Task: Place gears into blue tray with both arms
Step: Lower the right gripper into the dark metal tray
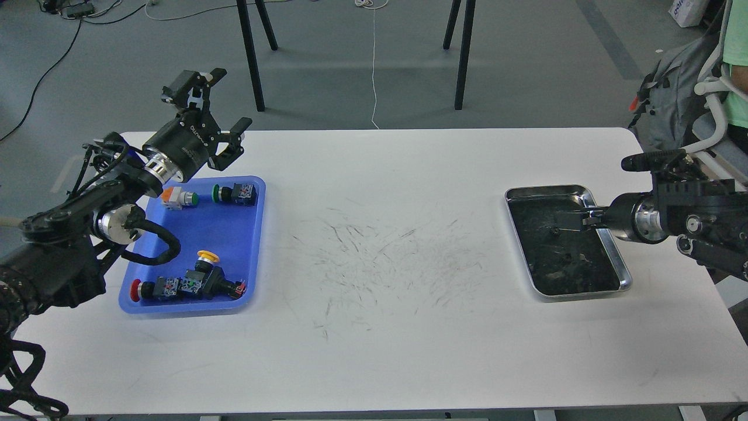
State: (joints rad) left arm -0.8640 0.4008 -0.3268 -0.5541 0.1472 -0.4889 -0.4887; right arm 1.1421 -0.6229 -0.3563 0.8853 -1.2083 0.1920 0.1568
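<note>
The blue tray [257, 202] lies at the table's left with several coloured push-button switches [186, 285] in it. Two tiny black gears lie in the steel tray [610, 248] at the right. One gear [554, 230] sits just below my right gripper's tip, and the other gear [565, 256] lies nearer me, faint against the dark bottom. My right gripper [565, 220] reaches leftward low over the steel tray; its fingers look dark and narrow, so their state is unclear. My left gripper [234, 143] hovers open and holding nothing above the blue tray's far edge.
A scuffed white table [374, 275] spans the view between the two trays. Black stand legs [251, 58] rise behind the far edge. A chair with a grey bag [672, 88] and a person stand at the far right.
</note>
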